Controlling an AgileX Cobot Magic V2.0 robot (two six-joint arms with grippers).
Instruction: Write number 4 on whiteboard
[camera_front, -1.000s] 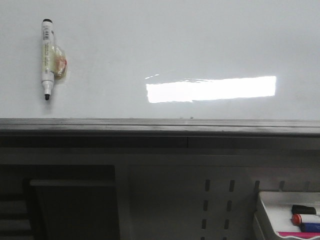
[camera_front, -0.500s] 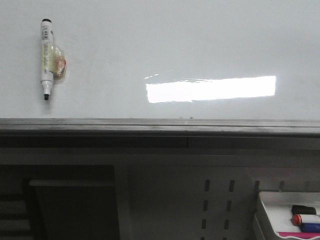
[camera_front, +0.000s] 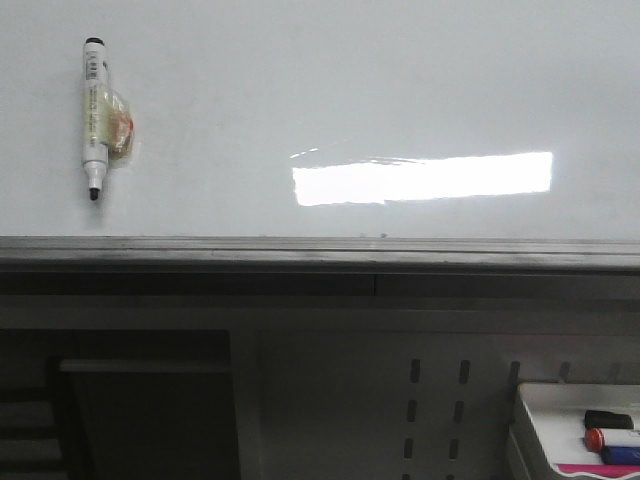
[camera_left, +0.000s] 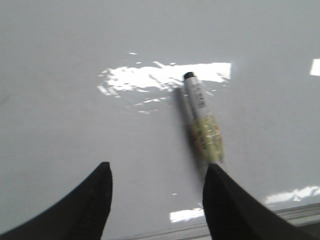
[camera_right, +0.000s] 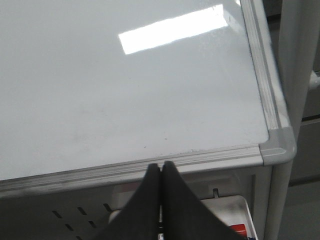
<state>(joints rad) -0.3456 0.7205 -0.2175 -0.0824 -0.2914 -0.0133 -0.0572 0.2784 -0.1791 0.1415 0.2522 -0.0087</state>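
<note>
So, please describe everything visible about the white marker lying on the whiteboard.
The slim white plastic marker lies flat on the glossy whiteboard, near its far left part in the front view. It has a black end, a printed label and an uncapped dark tip. A yellowish translucent lump clings to its middle. The open left gripper is near it, not touching.

From my seat the whiteboard (camera_front: 330, 90) is bare across nearly all its face, so I see wide room to pass over it. One obstacle: a marker (camera_front: 93, 116) stuck near its upper left part, tip down, with a yellowish wad (camera_front: 118, 125) beside it. In the left wrist view the marker (camera_left: 202, 117) lies just ahead of my left end effector (camera_left: 157, 172), whose fingers stand apart. The grey frame rail (camera_front: 320, 252) borders the lower edge, and a tray of markers (camera_front: 575, 430) sits below right.
</note>
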